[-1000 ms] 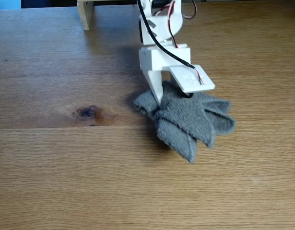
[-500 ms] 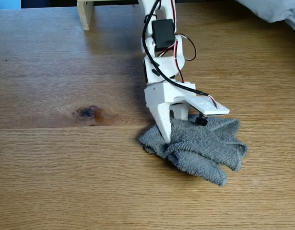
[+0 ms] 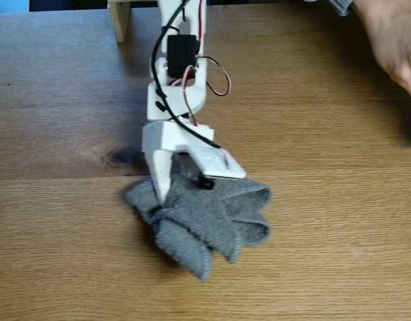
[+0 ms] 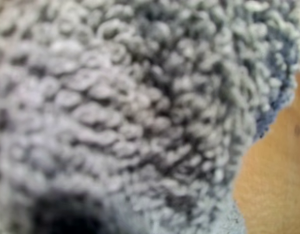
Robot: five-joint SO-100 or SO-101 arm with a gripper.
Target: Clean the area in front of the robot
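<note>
A white arm [image 3: 173,80] with a black servo block and red and black wires is seen in the fixed view reaching down from the far edge of the tabletop [image 3: 71,254] toward its middle. The gripper [image 3: 175,190] is pressed into a crumpled grey cloth [image 3: 202,224], and its pointed finger [image 3: 160,175] is seen pushed into the cloth's left part while the flat white camera mount lies just above the cloth's far edge. The fingers are closed on a fold of the cloth, which is bunched up between them. The cloth rests on the tabletop a little toward the near edge from the middle, spread in rumpled folds to the right of and toward the near edge from the gripper. A small dark knot [image 3: 121,157] in the wood is partly hidden just left of the gripper. A pale wooden post [image 3: 118,19] stands at the far edge, left of the arm. A person's hand [image 3: 392,40] is held over the far right corner of the tabletop. In the wrist view, blurred grey cloth loops [image 4: 130,112] are seen very close, with a strip of bare tabletop [image 4: 276,185] at the lower right
</note>
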